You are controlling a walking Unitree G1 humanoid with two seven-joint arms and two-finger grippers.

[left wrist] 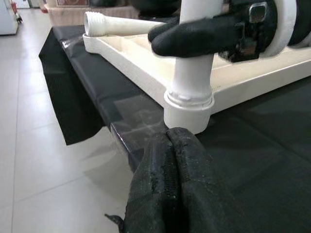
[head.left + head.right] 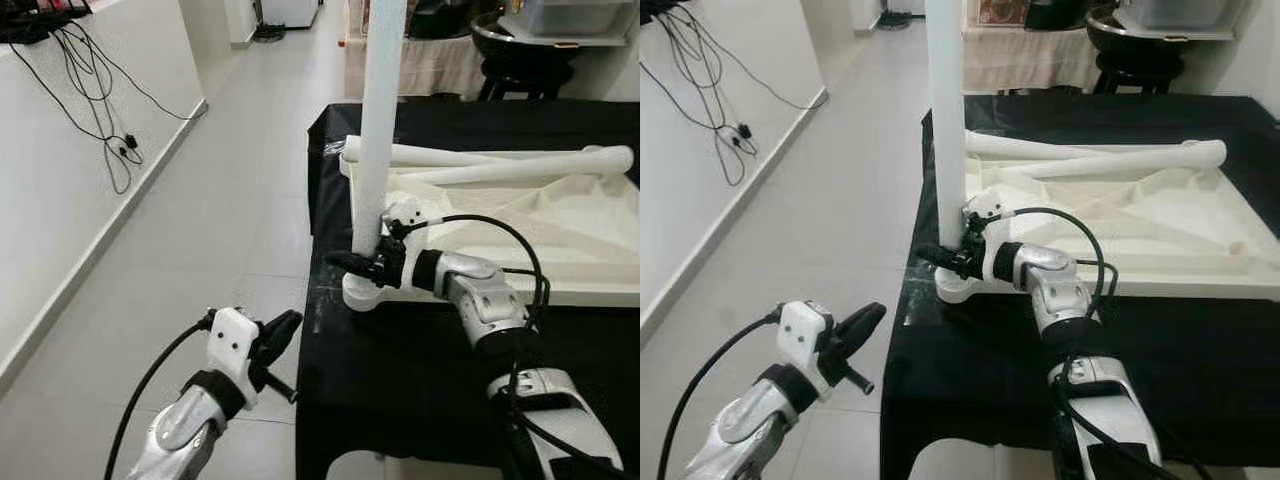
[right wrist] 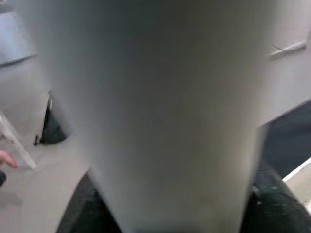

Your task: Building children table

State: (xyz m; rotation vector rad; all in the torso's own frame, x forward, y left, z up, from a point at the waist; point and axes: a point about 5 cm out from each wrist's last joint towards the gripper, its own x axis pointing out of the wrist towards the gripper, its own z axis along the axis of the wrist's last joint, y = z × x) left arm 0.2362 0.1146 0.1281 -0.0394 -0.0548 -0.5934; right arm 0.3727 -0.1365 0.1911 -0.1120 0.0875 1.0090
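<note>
White smooth round leg (image 2: pixel 380 110) clamped by right gripper (image 2: pixel 362 264).

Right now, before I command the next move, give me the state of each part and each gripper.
Upright leg: standing vertical in the corner socket of the tabletop.
Tabletop: lying upside down on the black-covered table.
Loose legs: two, lying flat across the tabletop, not fitted.
Right gripper: shut on the upright leg near its base.
Left gripper: shut, holding nothing, off the table's edge above the floor.
</note>
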